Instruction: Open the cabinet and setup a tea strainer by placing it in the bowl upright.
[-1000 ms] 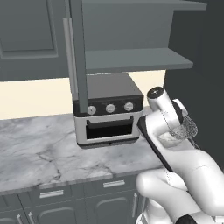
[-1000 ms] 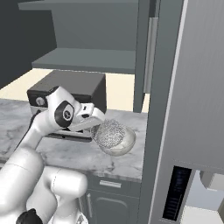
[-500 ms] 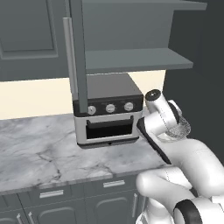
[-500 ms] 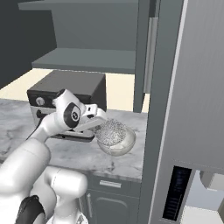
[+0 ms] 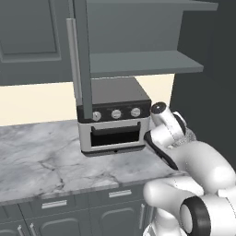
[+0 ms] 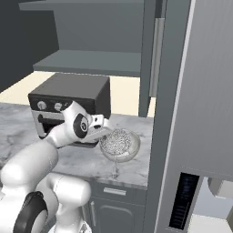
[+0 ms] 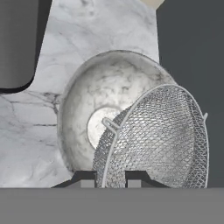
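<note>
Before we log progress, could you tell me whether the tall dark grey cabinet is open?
Open: the cabinet door stands swung out edge-on, baring the grey shelf.

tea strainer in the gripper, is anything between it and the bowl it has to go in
Nothing visible does. In the hand view the tea strainer, held in the gripper, hangs directly over the open bowl, whose inside holds nothing else. In the right base view the toaster oven stands off to one side on the counter.

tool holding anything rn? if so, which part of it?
Yes: the tool holds the wire-mesh tea strainer, gripped at its rim edge nearest the hand. The mesh basket hangs over the marbled bowl.
</note>
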